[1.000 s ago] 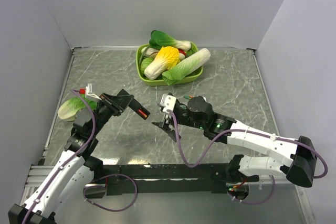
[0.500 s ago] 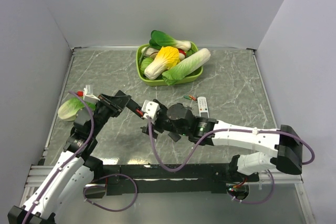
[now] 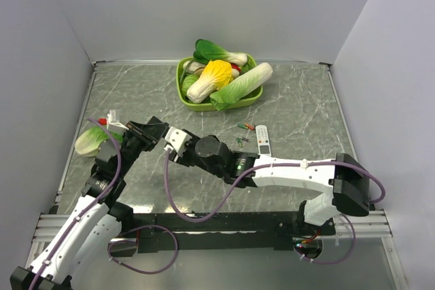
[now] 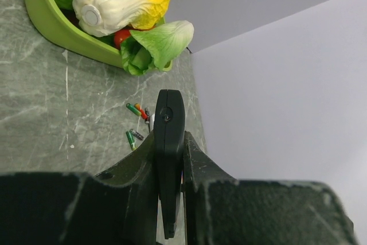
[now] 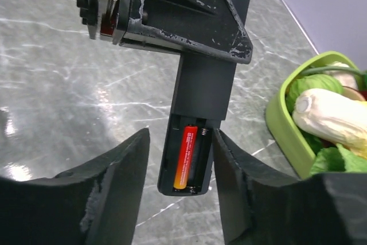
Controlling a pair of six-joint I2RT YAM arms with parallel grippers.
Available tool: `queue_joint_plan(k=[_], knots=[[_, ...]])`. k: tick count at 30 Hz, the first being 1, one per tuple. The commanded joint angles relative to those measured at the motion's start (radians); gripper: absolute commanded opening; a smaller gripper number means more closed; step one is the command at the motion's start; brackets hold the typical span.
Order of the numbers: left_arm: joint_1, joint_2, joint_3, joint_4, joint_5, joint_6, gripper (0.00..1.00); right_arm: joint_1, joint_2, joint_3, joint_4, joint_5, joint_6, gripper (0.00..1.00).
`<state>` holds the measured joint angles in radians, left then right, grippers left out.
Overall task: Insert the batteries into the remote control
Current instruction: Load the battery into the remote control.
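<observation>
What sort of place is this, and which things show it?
Probably a robot lab test cell: plain grey walls box in a marble-patterned table, a left arm and right arm are bolted at its edge, and toy vegetables fill a green bowl.

The remote control (image 5: 203,98) is a slim black bar, clamped edge-up in the left claw (image 4: 170,142) above the counter's left half; its battery bay is open, with one red-orange battery (image 5: 186,156) seated beside a slot showing its spring; loose batteries (image 3: 242,127), green and red-wrapped, lie flat and scattered just right of the counter's middle.
</observation>
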<state>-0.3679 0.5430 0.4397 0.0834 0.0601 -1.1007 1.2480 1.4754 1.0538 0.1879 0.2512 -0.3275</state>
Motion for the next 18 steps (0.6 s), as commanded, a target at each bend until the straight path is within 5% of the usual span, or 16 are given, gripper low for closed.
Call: queue_joint_plan(k=[1, 18], knots=[[-0.003, -0.009, 0.037, 0.052, 0.01, -0.03, 0.01, 0.016, 0.037, 0.051, 0.038, 0.059, -0.015, 0.49], [-0.005, -0.029, 0.019, 0.073, -0.017, -0.097, 0.01, 0.074, 0.079, 0.048, 0.047, 0.151, -0.034, 0.04]])
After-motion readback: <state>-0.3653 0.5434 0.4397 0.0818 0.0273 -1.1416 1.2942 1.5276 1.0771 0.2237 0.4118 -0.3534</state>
